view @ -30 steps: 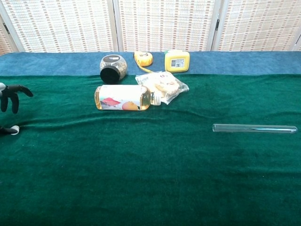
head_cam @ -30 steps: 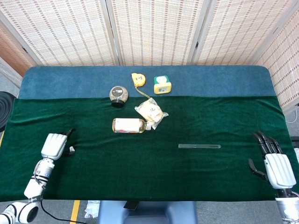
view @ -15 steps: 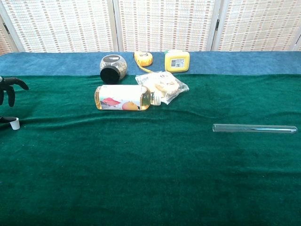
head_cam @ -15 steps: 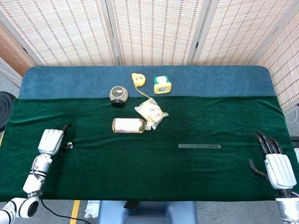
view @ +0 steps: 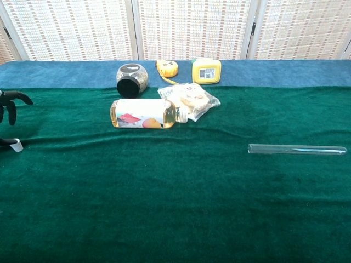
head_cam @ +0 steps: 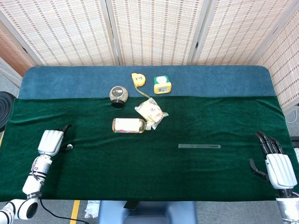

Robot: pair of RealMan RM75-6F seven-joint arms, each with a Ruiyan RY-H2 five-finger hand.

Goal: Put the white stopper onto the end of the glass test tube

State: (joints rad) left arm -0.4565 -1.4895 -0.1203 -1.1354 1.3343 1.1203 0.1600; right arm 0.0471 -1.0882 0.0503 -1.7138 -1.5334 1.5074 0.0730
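Two robot hands are seen at opposite ends of the green-clothed surface (head_cam: 154,172). The white stopper (view: 17,144) is seen just beside the left robot hand (head_cam: 50,141), on the side toward the glass test tube (head_cam: 199,146); in the chest view it is at the tip of that robot hand's thumb, the other fingers well apart from it, but a grasp can't be confirmed, so its grasp state cannot be told. The right robot hand (head_cam: 278,169) is released, fingers spread, nothing held.

The tube is laid flat with its long axis running left-right, well apart from the stopper and far nearer the right robot hand. Its open end is turned toward the stopper, so a long carry across the surface toward the tube is judged necessary.

Versus a second ago: the left robot hand has been drawn back toward the left edge, with the stopper moved with it. Tube, bottle (head_cam: 129,125) and right robot hand are unchanged.
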